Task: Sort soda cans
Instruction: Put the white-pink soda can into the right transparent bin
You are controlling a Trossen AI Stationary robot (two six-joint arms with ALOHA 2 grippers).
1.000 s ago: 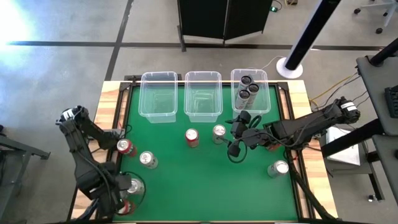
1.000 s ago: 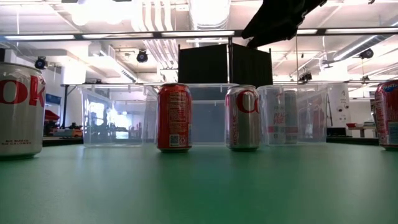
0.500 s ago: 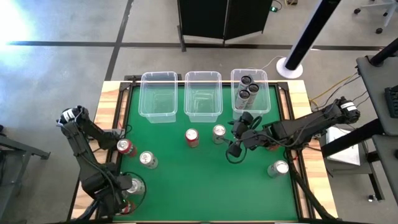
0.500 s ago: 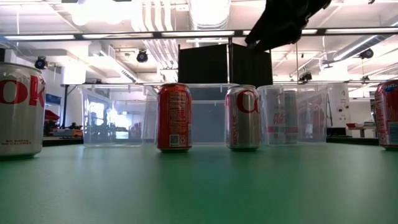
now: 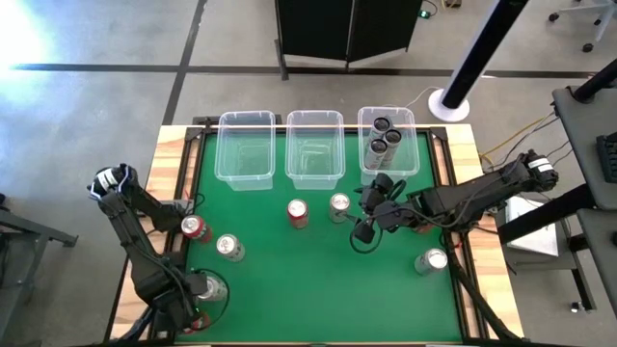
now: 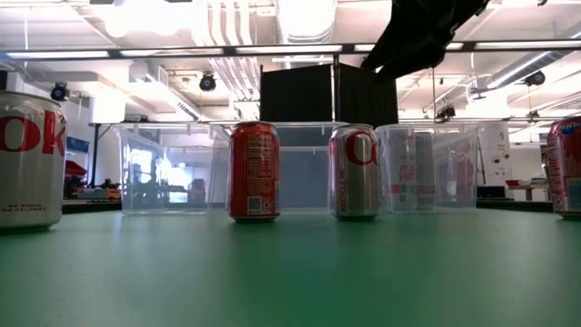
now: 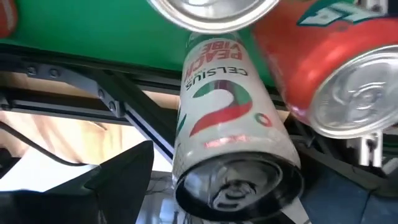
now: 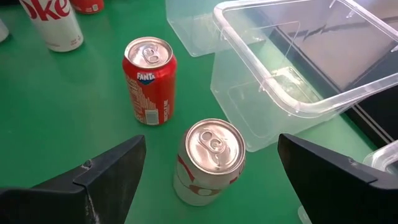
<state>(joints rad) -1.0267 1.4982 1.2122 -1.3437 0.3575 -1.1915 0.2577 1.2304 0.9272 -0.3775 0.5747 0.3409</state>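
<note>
The right gripper (image 5: 369,204) is hovering above the green desk (image 5: 318,280) with its fingers (image 8: 99,177) spread wide apart and nothing between them. In the right wrist view, a silver can (image 8: 208,160) is standing upright on the desk in the gap ahead of those fingers, just beside the wall of the middle clear bin (image 8: 292,68). In the high view this silver can (image 5: 339,205) is sitting just left of the gripper, with a red can (image 5: 298,213) upright near it on its left — both in front of the middle clear bin (image 5: 314,147). The low view is showing the same two cans side by side, apart from each other, the red can (image 6: 253,172) left of the silver can (image 6: 354,172).

The right-hand bin (image 5: 388,141) is holding dark-topped cans (image 5: 380,143) standing upright. The left-hand bin (image 5: 245,149) is lying beside the middle one along the desk's far edge. One more silver can (image 5: 431,260) is standing near the right edge of the desk, well apart from the gripper.

The left gripper (image 5: 183,306) is moving low at the desk's near left corner; whether its fingers are open or closed cannot be told. Its wrist view is showing a white Celsius can (image 7: 231,130) standing upright close to the camera. Two cans — a red can (image 5: 195,227) and a silver can (image 5: 228,248) — are standing upright on the desk's left side.
</note>
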